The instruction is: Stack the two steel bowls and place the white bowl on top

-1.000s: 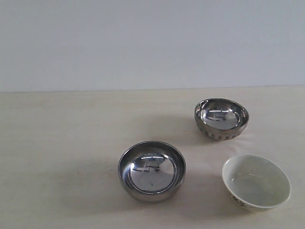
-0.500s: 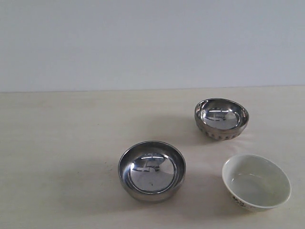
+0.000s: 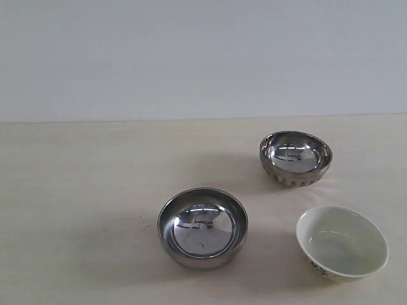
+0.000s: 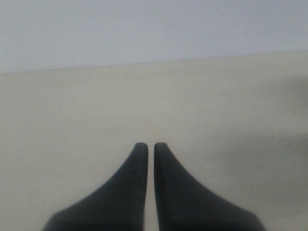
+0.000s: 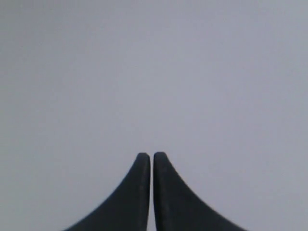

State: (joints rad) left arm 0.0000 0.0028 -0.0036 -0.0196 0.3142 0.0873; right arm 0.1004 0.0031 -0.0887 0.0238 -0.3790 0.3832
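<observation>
In the exterior view a smooth-sided steel bowl (image 3: 203, 227) stands upright near the table's front middle. A second steel bowl (image 3: 296, 158) with a ribbed lower outside sits farther back on the right. The white bowl (image 3: 341, 243), with dark marks low on its wall, stands at the front right. All three are apart and empty. Neither arm shows in the exterior view. My left gripper (image 4: 150, 145) is shut with nothing in it, over bare table. My right gripper (image 5: 152, 155) is shut and empty too, facing only a plain grey wall.
The beige table (image 3: 82, 190) runs back to a pale grey wall (image 3: 191, 57). The same table (image 4: 216, 106) and the wall's foot show in the left wrist view. No other objects are in view.
</observation>
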